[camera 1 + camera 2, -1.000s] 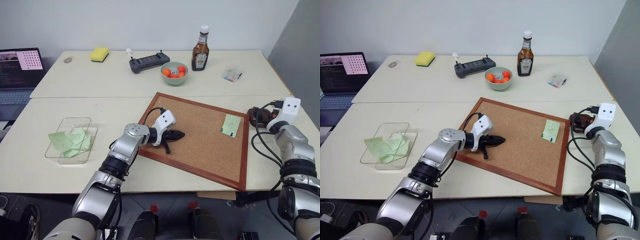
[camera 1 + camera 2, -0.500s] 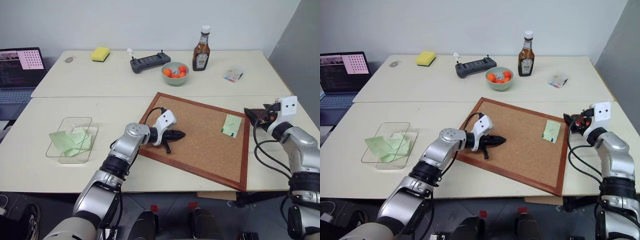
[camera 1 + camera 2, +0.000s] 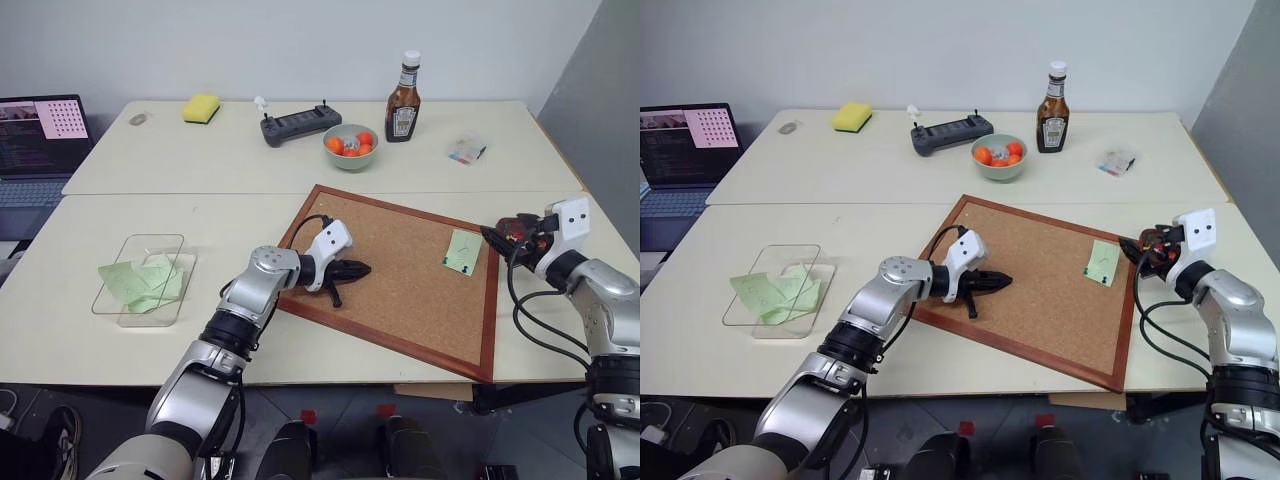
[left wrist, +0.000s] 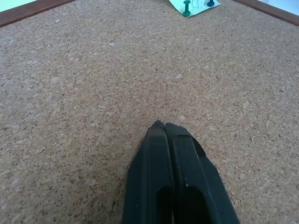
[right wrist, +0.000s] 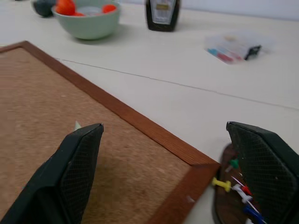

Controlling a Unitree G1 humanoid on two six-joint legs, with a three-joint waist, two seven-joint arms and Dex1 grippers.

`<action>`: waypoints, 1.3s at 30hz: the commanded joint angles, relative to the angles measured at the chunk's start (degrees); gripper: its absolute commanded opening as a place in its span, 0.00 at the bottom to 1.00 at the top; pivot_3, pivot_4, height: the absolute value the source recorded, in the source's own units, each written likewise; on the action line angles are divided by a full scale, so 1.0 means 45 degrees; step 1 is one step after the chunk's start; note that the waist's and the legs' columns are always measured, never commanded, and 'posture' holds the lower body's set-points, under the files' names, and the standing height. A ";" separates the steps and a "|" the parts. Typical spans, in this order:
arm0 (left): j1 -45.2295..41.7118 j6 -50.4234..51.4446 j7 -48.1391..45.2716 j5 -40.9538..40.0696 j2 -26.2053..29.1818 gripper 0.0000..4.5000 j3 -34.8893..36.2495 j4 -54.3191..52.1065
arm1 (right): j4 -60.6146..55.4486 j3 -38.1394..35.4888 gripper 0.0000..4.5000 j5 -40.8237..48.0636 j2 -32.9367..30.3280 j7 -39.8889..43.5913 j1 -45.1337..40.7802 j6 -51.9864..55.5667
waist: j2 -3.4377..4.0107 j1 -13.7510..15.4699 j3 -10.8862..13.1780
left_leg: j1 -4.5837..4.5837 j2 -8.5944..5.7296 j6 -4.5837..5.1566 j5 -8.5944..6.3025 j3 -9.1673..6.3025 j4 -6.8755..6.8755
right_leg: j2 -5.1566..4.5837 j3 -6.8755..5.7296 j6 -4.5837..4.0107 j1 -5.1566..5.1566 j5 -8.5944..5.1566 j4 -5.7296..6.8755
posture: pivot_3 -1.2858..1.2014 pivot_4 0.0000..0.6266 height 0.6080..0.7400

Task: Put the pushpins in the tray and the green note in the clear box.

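I have the left jaws [image 3: 358,269] pressed shut with nothing between them, lying low over bare cork near the centre of the frame, tips pointing right across the corkboard [image 3: 400,310]. At the far left of the frame the clear box [image 3: 108,302] sits on the surface [image 3: 250,215] with several green notes inside, some draped over its rim. On the right part of the board I see the green note [image 3: 462,250], still pinned; in the left wrist view a green pin [image 4: 186,8] and a blue pin [image 4: 210,3] stand in it. My right jaws [image 3: 497,236] are spread wide and empty at the right of the frame, hovering at the board's right edge, tips close to the note, though I cannot tell whether they touch it. In the right wrist view the tray [image 5: 225,205] lies just beside the board's corner, holding the pushpins [image 5: 238,186]: green, yellow, red and blue heads. Farther up the frame are a packet [image 3: 465,150], a sauce bottle [image 3: 402,98], a bowl [image 3: 348,155] of oranges, a controller [image 3: 298,125] and a sponge [image 3: 199,108], with a laptop [image 3: 38,140] at upper left.
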 commanded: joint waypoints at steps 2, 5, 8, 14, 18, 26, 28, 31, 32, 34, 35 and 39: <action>-0.0008 -0.0013 0.0053 0.0179 0.0064 0.00 -0.0049 -0.0029 | -0.2521 -0.0459 1.00 0.1223 -0.0449 0.1566 0.1214 -0.0179 | 0.0000 0.0001 0.0000 | -0.0001 0.0000 0.0000 0.0000 0.0000 0.0001 | 0.0000 -0.0001 0.0000 0.0000 0.0000 -0.0001 | 0.52 0.24 1.00; -0.0010 0.0000 0.0031 0.0178 0.0119 0.00 -0.0021 -0.0059 | -0.3662 -0.0409 1.00 0.1592 -0.0611 0.2013 0.1988 -0.0003 | -0.0001 -0.0008 0.0000 | 0.0000 0.0001 0.0000 0.0000 -0.0003 0.0000 | 0.0001 -0.0001 0.0000 0.0002 0.0000 -0.0002 | 0.52 0.24 1.00; -0.0006 0.0013 0.0034 0.0191 0.0148 0.00 -0.0020 -0.0086 | -0.4306 -0.0242 1.00 0.1611 -0.0797 0.2304 0.2492 0.0068 | -0.0001 -0.0012 0.0001 | 0.0002 0.0001 0.0000 0.0000 0.0001 0.0003 | 0.0001 0.0001 0.0001 0.0002 0.0000 0.0000 | 0.52 0.24 1.00; -0.0034 0.0012 -0.0014 0.0199 0.0123 0.00 -0.0066 -0.0079 | -0.4144 0.0866 1.00 0.0819 -0.0852 0.2453 0.2723 0.0037 | -0.0003 -0.0025 0.0002 | 0.0007 0.0009 0.0000 0.0000 -0.0004 0.0002 | 0.0007 -0.0004 0.0001 0.0004 -0.0001 -0.0001 | 0.52 0.24 1.00; -0.0068 -0.0011 -0.0045 0.0219 0.0067 0.00 -0.0115 -0.0049 | -0.3031 0.1443 1.00 0.0299 -0.0457 0.2379 0.2323 -0.0535 | -0.0004 -0.0020 0.0002 | 0.0009 0.0008 0.0000 0.0000 0.0000 0.0003 | 0.0007 -0.0001 0.0001 0.0004 -0.0001 -0.0002 | 0.52 0.24 1.00; 0.0042 0.0178 -0.0274 0.0248 0.0143 0.00 -0.0268 -0.0237 | -0.1349 0.1755 1.00 -0.0071 -0.0222 0.2442 0.1652 -0.0647 | -0.0003 -0.0015 0.0002 | 0.0009 0.0007 -0.0001 0.0000 0.0000 0.0002 | 0.0006 0.0000 0.0001 0.0003 -0.0001 -0.0002 | 0.52 0.24 1.00; 0.0059 0.0198 -0.0277 0.0246 0.0143 0.00 -0.0282 -0.0276 | -0.0887 0.1654 1.00 -0.0123 -0.0122 0.2259 0.1415 -0.0628 | -0.0003 -0.0011 0.0002 | 0.0008 0.0006 -0.0002 0.0001 -0.0002 0.0001 | 0.0006 -0.0001 0.0001 0.0003 -0.0001 -0.0001 | 0.52 0.24 1.00; 0.0081 0.0217 -0.0272 0.0248 0.0147 0.00 -0.0281 -0.0313 | -0.0573 0.1732 1.00 -0.0246 -0.0150 0.2389 0.1327 -0.0826 | -0.0003 -0.0010 0.0002 | 0.0008 0.0004 -0.0002 0.0001 0.0000 0.0000 | 0.0005 0.0001 0.0001 0.0003 -0.0001 -0.0002 | 0.52 0.24 1.00; 0.0075 0.0209 -0.0282 0.0254 0.0163 0.00 -0.0273 -0.0297 | -0.0431 0.1753 0.96 -0.0281 -0.0130 0.2410 0.1260 -0.0884 | -0.0003 -0.0010 0.0002 | 0.0008 0.0005 -0.0002 0.0001 -0.0002 0.0001 | 0.0005 -0.0001 0.0001 0.0003 -0.0001 -0.0004 | 0.52 0.24 1.00; 0.0098 0.0219 -0.0283 0.0263 0.0177 0.00 -0.0277 -0.0339 | -0.0159 0.1745 0.90 -0.0364 -0.0087 0.2366 0.1155 -0.0961 | -0.0003 -0.0014 0.0002 | 0.0008 0.0005 -0.0002 0.0000 -0.0001 0.0001 | 0.0005 -0.0001 0.0001 0.0003 -0.0001 -0.0003 | 0.52 0.24 1.00; 0.0105 0.0226 -0.0283 0.0264 0.0178 0.00 -0.0278 -0.0354 | -0.0075 0.1741 0.86 -0.0386 -0.0076 0.2357 0.1123 -0.0982 | -0.0003 -0.0015 0.0001 | 0.0008 0.0006 -0.0002 0.0000 -0.0001 0.0001 | 0.0005 -0.0001 0.0001 0.0003 -0.0001 -0.0003 | 0.52 0.24 1.00; 0.0134 0.0239 -0.0286 0.0260 0.0177 0.00 -0.0272 -0.0400 | 0.0153 0.1700 0.67 -0.0440 -0.0046 0.2387 0.1061 -0.1046 | -0.0003 -0.0014 0.0002 | 0.0008 0.0005 -0.0001 0.0001 -0.0001 0.0001 | 0.0005 -0.0001 0.0001 0.0003 -0.0001 -0.0002 | 0.52 0.24 1.00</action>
